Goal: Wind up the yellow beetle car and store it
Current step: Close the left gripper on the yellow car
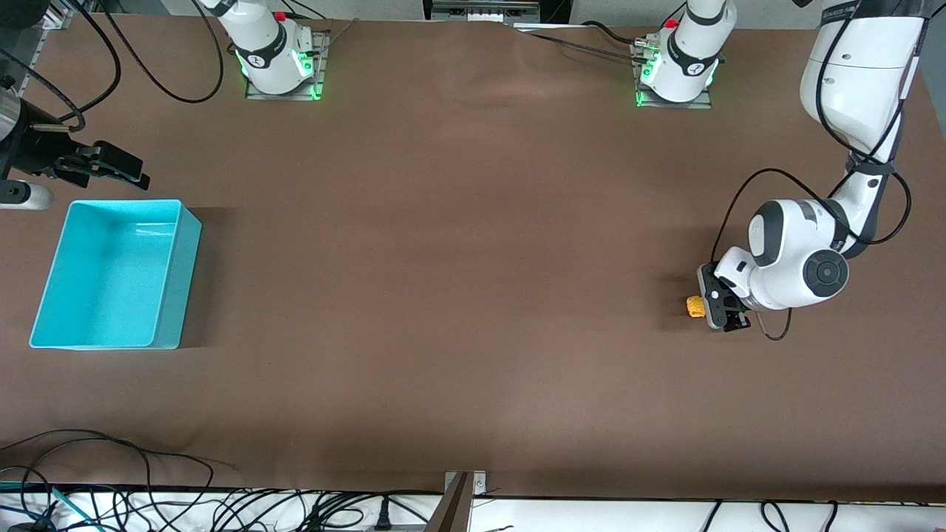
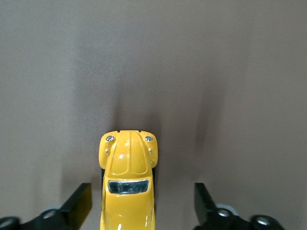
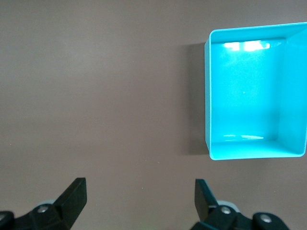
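The yellow beetle car (image 1: 693,307) stands on the brown table at the left arm's end. In the left wrist view the car (image 2: 127,182) lies between the two black fingers (image 2: 79,205), with a gap on each side. My left gripper (image 1: 702,306) is low over the car and open around it (image 2: 142,205), not touching it. The turquoise bin (image 1: 181,288) stands empty at the right arm's end and shows in the right wrist view (image 3: 207,96). My right gripper (image 1: 137,174) hangs open and empty over the table beside the bin (image 3: 140,199).
Loose black cables (image 1: 111,473) lie along the table edge nearest the front camera. A metal bracket (image 1: 464,495) is clamped at the middle of that edge. The two arm bases (image 1: 277,66) stand along the edge farthest from the camera.
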`<control>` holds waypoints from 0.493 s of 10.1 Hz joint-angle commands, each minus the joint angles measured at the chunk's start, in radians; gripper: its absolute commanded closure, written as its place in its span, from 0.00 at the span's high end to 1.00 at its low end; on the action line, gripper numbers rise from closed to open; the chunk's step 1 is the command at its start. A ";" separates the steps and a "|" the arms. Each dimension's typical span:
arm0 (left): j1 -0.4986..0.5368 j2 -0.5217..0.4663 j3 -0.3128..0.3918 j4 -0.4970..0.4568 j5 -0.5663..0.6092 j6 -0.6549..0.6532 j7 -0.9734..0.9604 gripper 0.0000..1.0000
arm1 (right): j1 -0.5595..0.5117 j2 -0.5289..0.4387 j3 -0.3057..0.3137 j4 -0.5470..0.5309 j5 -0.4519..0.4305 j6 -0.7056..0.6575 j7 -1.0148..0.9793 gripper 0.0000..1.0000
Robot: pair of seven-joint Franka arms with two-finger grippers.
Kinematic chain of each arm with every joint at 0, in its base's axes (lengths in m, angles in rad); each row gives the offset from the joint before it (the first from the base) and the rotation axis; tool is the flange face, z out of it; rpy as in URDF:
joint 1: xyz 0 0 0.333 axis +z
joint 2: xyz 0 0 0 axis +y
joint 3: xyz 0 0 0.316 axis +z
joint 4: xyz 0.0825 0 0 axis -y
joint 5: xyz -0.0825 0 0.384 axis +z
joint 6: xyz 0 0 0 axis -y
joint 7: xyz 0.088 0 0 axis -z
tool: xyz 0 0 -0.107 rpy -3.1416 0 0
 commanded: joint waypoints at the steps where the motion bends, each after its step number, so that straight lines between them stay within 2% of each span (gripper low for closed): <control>1: 0.007 -0.016 -0.005 -0.014 0.026 0.013 0.030 0.09 | -0.011 0.012 0.002 0.026 0.023 -0.006 -0.014 1.00; 2: 0.007 -0.016 -0.005 -0.014 0.027 0.013 0.038 0.00 | -0.010 0.012 0.002 0.026 0.023 -0.006 -0.014 1.00; 5: 0.006 -0.018 -0.022 -0.011 0.078 0.013 0.058 0.00 | -0.011 0.012 -0.008 0.026 0.023 -0.006 -0.014 1.00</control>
